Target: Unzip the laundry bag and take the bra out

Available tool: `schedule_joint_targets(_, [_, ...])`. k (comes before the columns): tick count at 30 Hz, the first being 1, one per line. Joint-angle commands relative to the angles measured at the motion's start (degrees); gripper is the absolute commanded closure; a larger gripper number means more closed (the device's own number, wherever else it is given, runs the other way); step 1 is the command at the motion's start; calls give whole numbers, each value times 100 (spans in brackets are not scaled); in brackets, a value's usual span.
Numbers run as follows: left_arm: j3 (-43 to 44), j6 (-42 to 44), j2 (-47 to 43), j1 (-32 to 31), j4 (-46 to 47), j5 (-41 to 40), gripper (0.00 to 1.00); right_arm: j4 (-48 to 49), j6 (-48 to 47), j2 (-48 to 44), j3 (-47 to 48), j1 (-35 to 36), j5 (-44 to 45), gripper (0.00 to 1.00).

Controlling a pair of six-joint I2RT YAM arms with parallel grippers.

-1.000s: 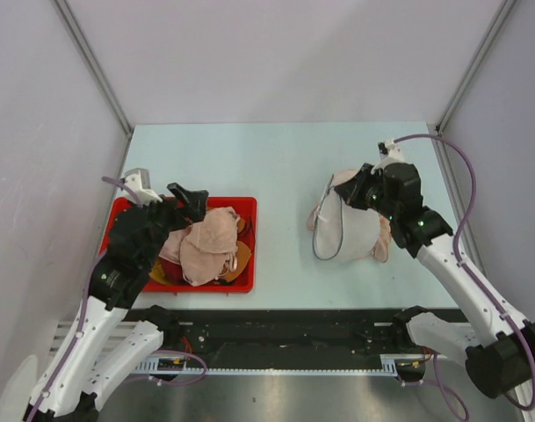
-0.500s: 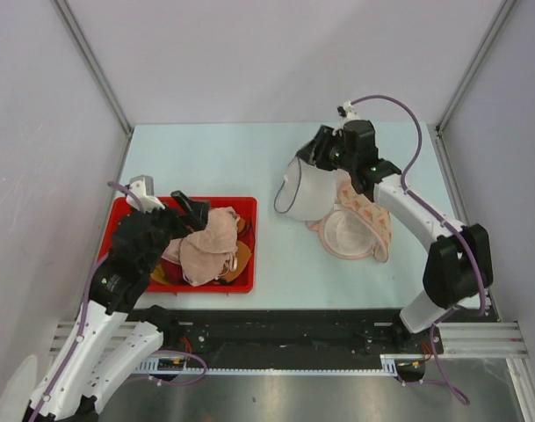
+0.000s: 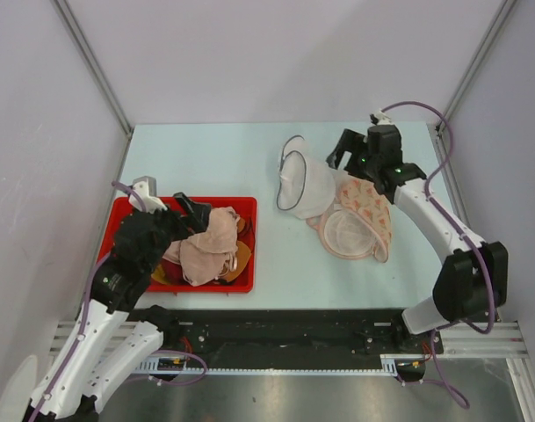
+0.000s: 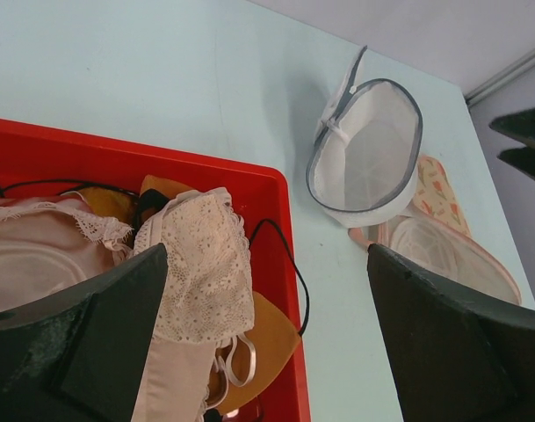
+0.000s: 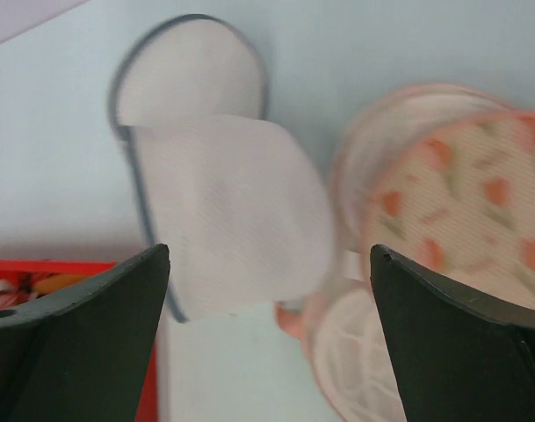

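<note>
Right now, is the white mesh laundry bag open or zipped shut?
Open: the laundry bag has its lid flap hinged away from the hoop rim, bare mesh showing inside.

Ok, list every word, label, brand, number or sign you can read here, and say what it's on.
No text can be read in any view.
The white tab on the laundry bag: no print can be made out.
The peach patterned fabric: orange flower motifs only, no lettering.
The red bin: plain, no marking visible.
</note>
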Motion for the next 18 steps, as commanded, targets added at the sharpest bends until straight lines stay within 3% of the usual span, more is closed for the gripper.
schedule_joint_targets(1, [-21, 146, 71, 36, 299, 4, 0, -678, -530, -1000, -761, -351, 966, 0])
schedule_joint_targets(11, [198, 279, 528, 36, 203, -497, 0, -1548, -488, -2354, -1537, -546, 1784, 0])
schedule_joint_targets(18, [278, 288, 722, 36, 325, -313, 0, -1601, -390, -2855, -1687, -546, 2039, 0])
